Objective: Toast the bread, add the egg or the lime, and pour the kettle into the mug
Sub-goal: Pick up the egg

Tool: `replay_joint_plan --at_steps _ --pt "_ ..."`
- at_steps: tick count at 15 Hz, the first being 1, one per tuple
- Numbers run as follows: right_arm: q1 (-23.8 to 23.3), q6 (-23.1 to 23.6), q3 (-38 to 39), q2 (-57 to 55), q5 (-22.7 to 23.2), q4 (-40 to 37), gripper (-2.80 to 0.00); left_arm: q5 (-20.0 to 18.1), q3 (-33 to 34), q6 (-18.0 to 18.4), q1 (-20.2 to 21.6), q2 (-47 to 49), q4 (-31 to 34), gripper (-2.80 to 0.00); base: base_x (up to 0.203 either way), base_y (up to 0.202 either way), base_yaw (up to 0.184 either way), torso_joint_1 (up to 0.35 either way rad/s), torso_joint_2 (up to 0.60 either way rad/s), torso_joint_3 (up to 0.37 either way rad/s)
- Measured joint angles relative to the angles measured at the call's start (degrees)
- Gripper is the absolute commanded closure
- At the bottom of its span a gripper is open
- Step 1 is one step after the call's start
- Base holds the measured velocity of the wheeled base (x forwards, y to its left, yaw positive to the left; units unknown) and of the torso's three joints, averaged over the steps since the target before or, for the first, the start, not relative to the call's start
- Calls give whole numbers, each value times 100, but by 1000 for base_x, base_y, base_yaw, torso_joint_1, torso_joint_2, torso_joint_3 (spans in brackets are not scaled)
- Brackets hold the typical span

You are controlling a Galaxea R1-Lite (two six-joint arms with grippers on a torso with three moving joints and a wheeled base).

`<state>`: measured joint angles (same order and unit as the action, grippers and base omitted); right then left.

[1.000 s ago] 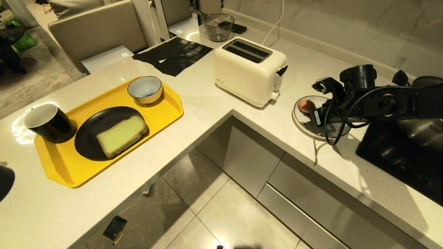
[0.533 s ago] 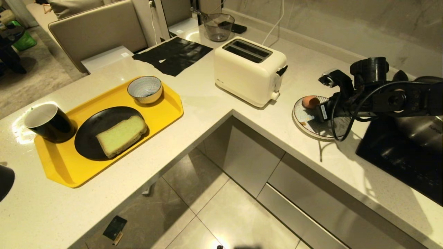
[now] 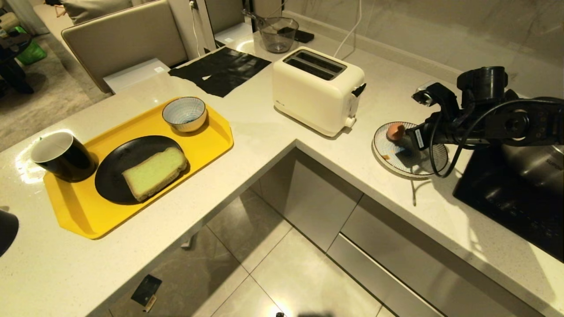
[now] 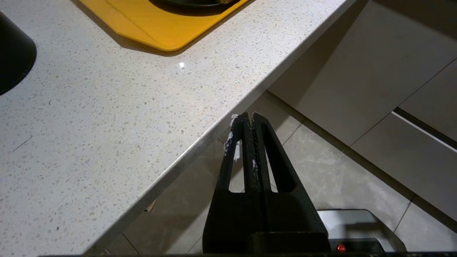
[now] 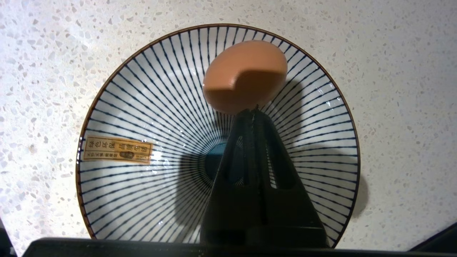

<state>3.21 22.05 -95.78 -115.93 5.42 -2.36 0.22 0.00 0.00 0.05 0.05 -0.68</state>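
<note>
The small light-brown egg [image 5: 245, 75] lies toward one side of the shallow blue-and-white striped plate [image 5: 142, 117], on the pale speckled stone bench [image 3: 264, 127] between the cream two-slot toaster [image 3: 316, 90] and the black hob — the dished plate probably keeps it from rolling. Directly above hangs the right gripper [image 5: 252, 115], slanting downward with its black fingers [image 5: 262, 128] clenched together on nothing; their tips line up just beside the egg in the wrist view, so they would need to part before any pickup.

The thick pale-green slice of bread [image 3: 154, 172] sits untoasted on a round black plate [image 3: 116, 165] on the yellow tray [image 3: 81, 211], with the glossy black mug [image 3: 61, 156] at the tray's corner and a small striped bowl [image 3: 184, 113] behind — everything staged together, it seems.

The left gripper [image 4: 249, 119] idles off the bench edge, fingers pressed shut and empty.
</note>
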Motion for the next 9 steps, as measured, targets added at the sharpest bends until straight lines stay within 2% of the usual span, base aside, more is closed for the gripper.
replay_joint_plan --at_steps 6,9 --pt "24 -72 -52 -68 0 -6 -280 0 0 0 5 0 0 0 0 0 0 0 0 0" --pt "81 -259 -122 -131 -2 -6 -280 0 0 0 2 0 2 0 0 0 0 0 0 0"
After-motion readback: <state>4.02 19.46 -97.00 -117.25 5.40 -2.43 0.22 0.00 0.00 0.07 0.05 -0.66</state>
